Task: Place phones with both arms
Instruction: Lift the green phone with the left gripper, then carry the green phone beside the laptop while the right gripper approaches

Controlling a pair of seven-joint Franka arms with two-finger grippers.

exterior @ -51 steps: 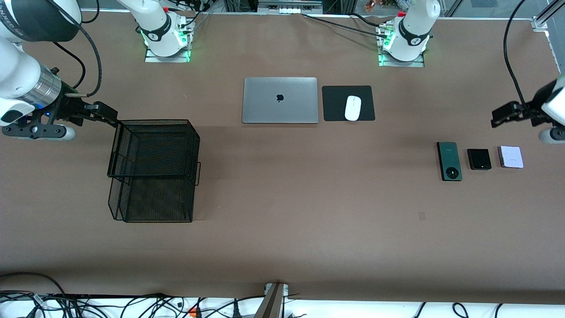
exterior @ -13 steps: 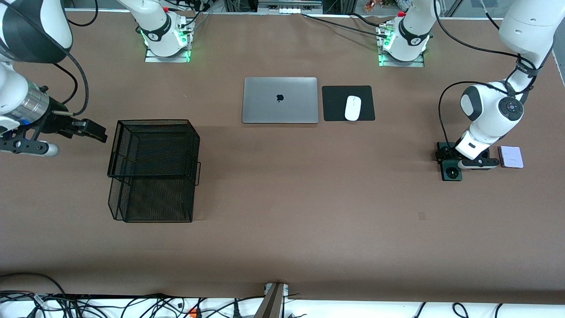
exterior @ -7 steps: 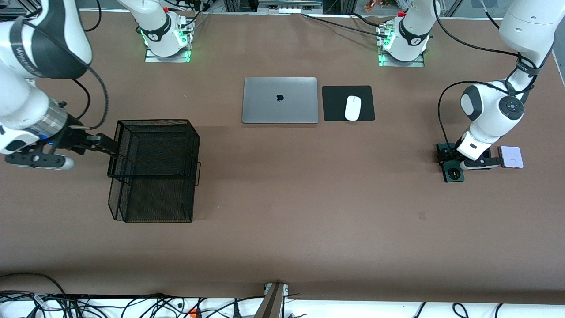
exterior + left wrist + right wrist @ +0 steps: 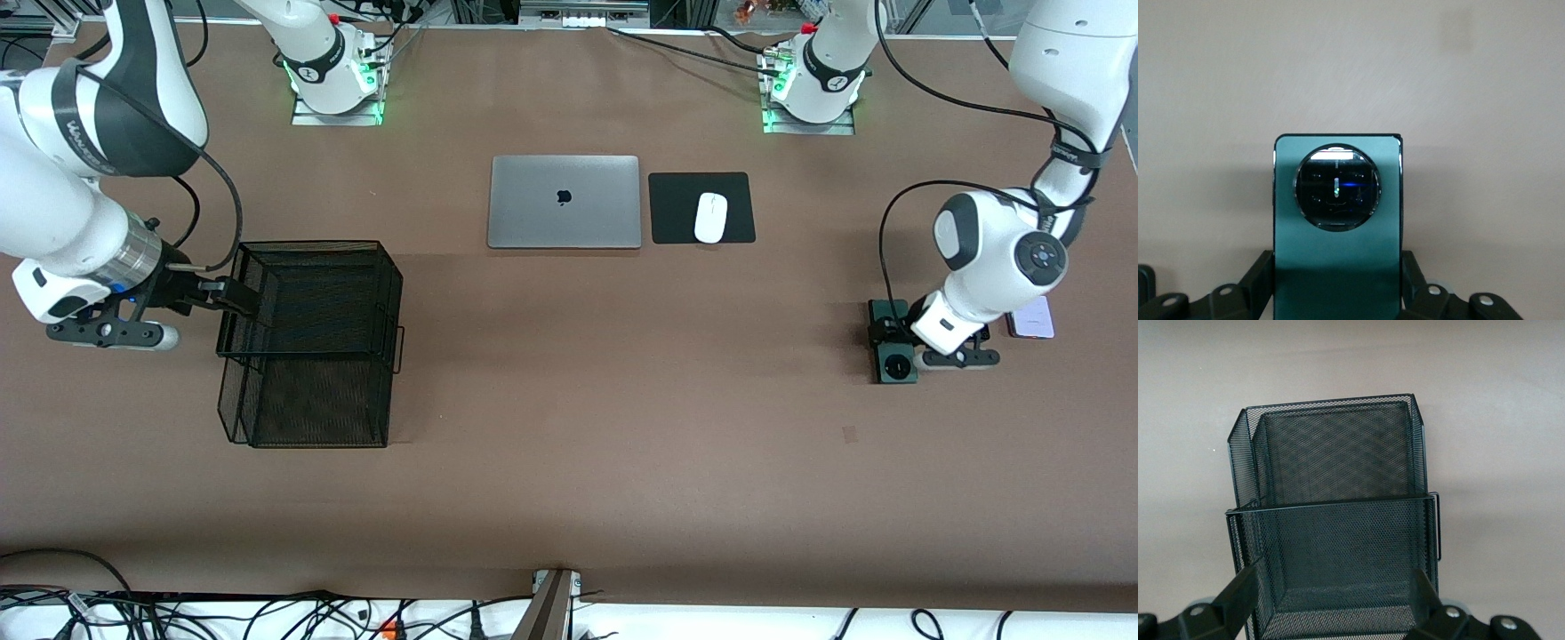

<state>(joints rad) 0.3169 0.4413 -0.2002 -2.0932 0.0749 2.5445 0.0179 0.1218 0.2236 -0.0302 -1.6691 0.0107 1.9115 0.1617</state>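
Black wire-mesh organiser, two stacked tiers, standing on the brown table toward the right arm's end; in the right wrist view its upper tier sits set back from the open lower tier. Silver laptop, lid closed, logo uppermost, lying at mid-table near the robots' bases. Black mouse pad just beside the laptop toward the left arm's end, a white computer mouse resting on it.

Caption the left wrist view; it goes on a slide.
Left gripper shut on the dark-green phone, round camera ring facing up.
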